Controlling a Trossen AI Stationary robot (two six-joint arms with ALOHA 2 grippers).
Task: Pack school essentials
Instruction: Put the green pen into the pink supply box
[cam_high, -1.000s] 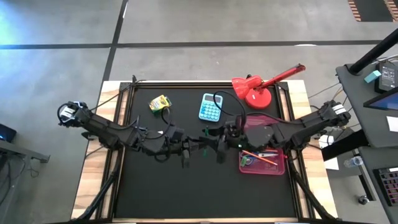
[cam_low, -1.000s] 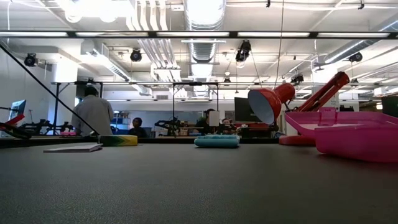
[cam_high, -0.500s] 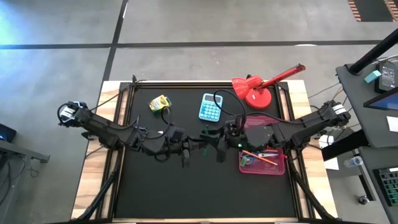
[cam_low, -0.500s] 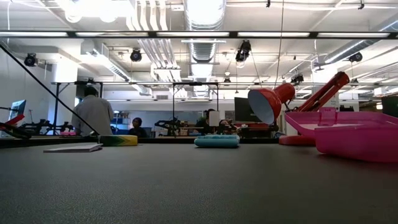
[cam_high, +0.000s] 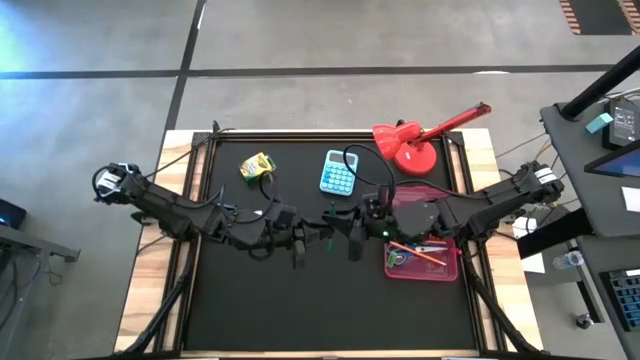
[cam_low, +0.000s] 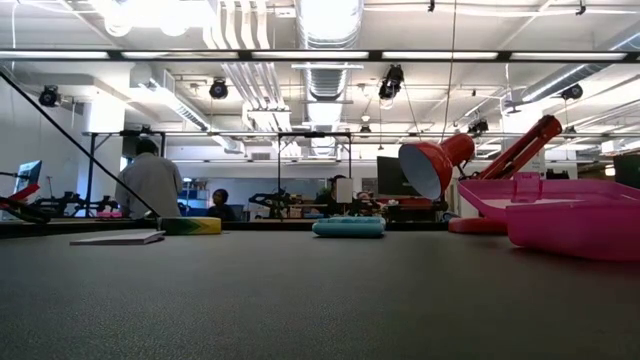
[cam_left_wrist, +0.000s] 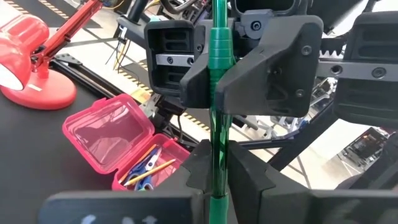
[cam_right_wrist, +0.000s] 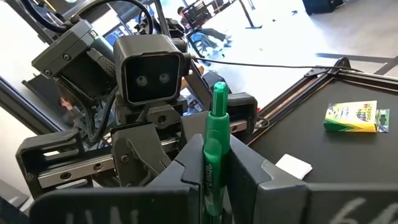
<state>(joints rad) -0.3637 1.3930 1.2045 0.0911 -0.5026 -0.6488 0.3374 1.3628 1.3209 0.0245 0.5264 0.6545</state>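
Two grippers pinch one green pen above the surface's middle.
Left gripper and right gripper both squeeze it; next, left lets go, right carries it toward the pink box at 3 o'clock.

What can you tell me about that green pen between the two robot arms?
The green pen is slim, glossy, plastic-looking, with a rounded cap end and dark print along its barrel. It stands upright in mid-air above the black table's middle, pinched by both the left end effector and the right end effector, touching nothing else.

Bright overhead ceiling lights, sharp, little shadow.
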